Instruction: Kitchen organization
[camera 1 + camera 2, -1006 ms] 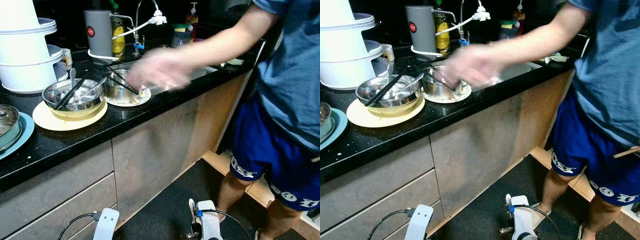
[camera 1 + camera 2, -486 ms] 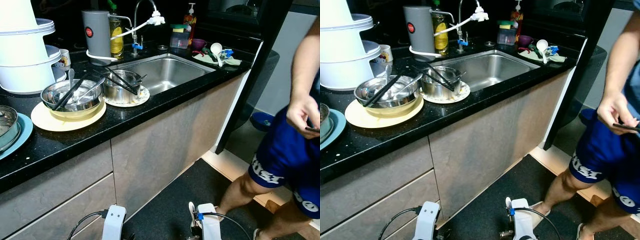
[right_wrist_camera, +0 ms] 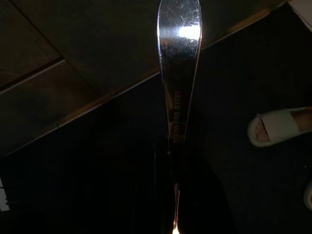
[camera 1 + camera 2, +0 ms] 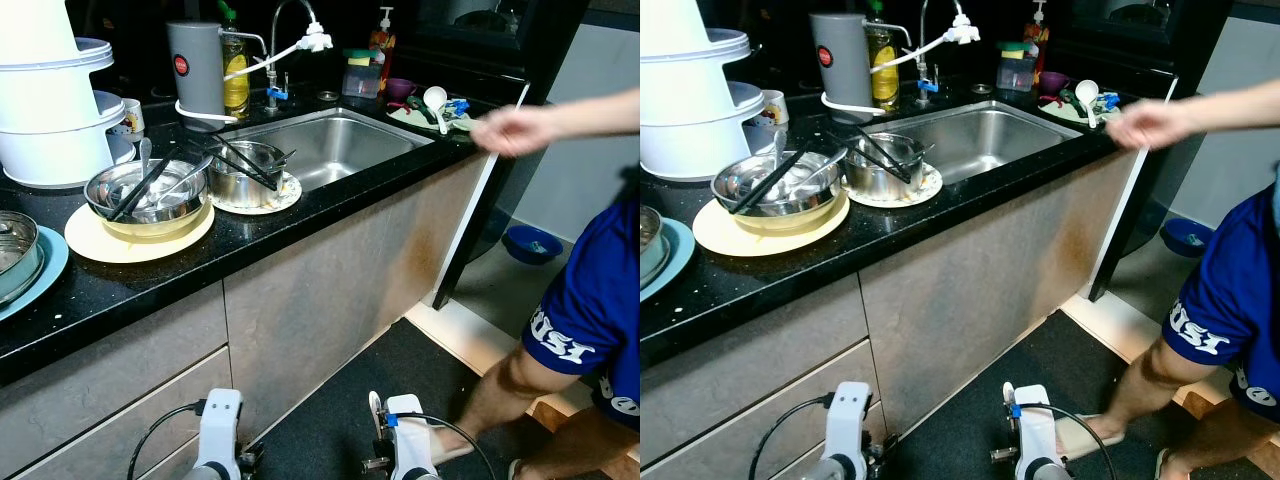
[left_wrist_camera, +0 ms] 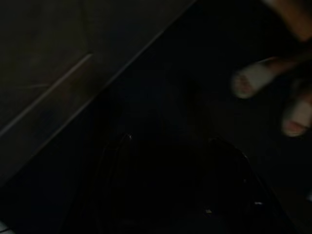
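Black desk (image 4: 300,225) w/ sink (image 4: 335,140), stacked bowls (image 4: 150,190). Person's hand (image 4: 510,130) pulled back from bowls toward desk end, access freed. Right claw (image 3: 174,222) hung low, clamped on steel utensil (image 3: 179,73); left claw (image 5: 175,195) too dark to tell.

Bowls (image 4: 150,190) left of sink (image 4: 330,140)

Black speckled stone countertop (image 4: 890,235) runs along grey cabinet fronts. Recessed stainless steel sink (image 4: 975,135) sits under a curved faucet (image 4: 940,40). Steel bowl with black chopsticks (image 4: 780,185) rests on a pale yellow round plate (image 4: 735,235); smaller steel pot (image 4: 880,165) just beside it. Person in blue shorts (image 4: 1225,320) stands right, blurred hand (image 4: 1150,122) over the counter end. Both robot wrists hang low near the dark floor mat (image 4: 1040,385).
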Motion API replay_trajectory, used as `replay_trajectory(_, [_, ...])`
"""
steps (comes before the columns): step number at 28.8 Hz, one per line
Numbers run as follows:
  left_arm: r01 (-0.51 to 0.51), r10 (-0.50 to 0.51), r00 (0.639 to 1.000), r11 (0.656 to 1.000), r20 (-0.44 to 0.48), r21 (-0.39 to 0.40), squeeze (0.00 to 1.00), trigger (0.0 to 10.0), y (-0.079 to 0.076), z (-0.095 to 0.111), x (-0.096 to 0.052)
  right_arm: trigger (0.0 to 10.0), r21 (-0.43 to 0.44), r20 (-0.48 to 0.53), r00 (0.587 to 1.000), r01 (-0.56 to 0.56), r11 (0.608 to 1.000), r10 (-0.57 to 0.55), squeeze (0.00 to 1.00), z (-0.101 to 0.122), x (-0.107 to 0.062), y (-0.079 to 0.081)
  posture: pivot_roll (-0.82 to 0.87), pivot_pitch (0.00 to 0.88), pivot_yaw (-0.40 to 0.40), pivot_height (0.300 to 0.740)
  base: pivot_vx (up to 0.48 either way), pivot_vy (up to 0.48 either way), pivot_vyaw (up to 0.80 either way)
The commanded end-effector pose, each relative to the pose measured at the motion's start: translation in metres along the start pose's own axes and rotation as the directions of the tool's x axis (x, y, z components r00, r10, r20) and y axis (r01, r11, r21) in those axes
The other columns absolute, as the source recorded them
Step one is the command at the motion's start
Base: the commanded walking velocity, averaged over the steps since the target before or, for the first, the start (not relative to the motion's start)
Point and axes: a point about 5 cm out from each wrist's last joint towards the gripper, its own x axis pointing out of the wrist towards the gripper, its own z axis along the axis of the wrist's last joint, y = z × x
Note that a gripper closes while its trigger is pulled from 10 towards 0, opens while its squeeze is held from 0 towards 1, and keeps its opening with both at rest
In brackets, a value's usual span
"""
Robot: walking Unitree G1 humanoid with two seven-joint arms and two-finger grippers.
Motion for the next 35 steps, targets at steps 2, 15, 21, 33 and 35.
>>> replay_trajectory(2, [-0.181,0.178,0.983,0.982,0.044,0.063,0.00,10.0,0.019,0.006,-0.002,10.0,0.005,-0.020,1.000,0.013,1.000,-0.013,0.00,-0.005,-0.001,0.001,-0.03,0.025,-0.071,0.740,0.000,0.000,0.00])
replay_trajectory(15, [-0.209,0.228,0.971,0.954,-0.069,0.215,0.00,10.0,0.030,-0.039,-0.020,10.0,-0.004,-0.008,0.999,0.053,0.999,-0.053,0.00,0.001,0.000,-0.007,-0.02,0.100,-0.128,0.740,0.000,0.000,0.00])
replay_trajectory(21, [-0.197,0.209,0.975,0.972,-0.082,0.126,0.00,10.0,0.026,-0.044,-0.022,10.0,0.012,-0.020,0.997,0.073,0.997,-0.073,0.00,-0.005,-0.002,-0.009,-0.03,0.123,-0.123,0.740,0.000,0.000,0.00])
replay_trajectory(33, [-0.137,0.155,0.986,0.958,-0.057,0.250,0.00,10.0,0.017,-0.041,-0.021,10.0,0.059,0.004,0.993,0.115,0.992,-0.115,0.00,-0.006,-0.004,-0.011,-0.04,0.108,-0.075,0.740,0.000,0.000,0.00])
replay_trajectory(35, [-0.139,0.161,0.985,0.952,-0.059,0.273,0.00,10.0,0.017,-0.042,-0.021,10.0,0.042,-0.014,0.993,0.119,0.992,-0.118,0.00,-0.009,-0.005,-0.012,-0.04,0.111,-0.075,0.740,0.000,0.000,0.00])
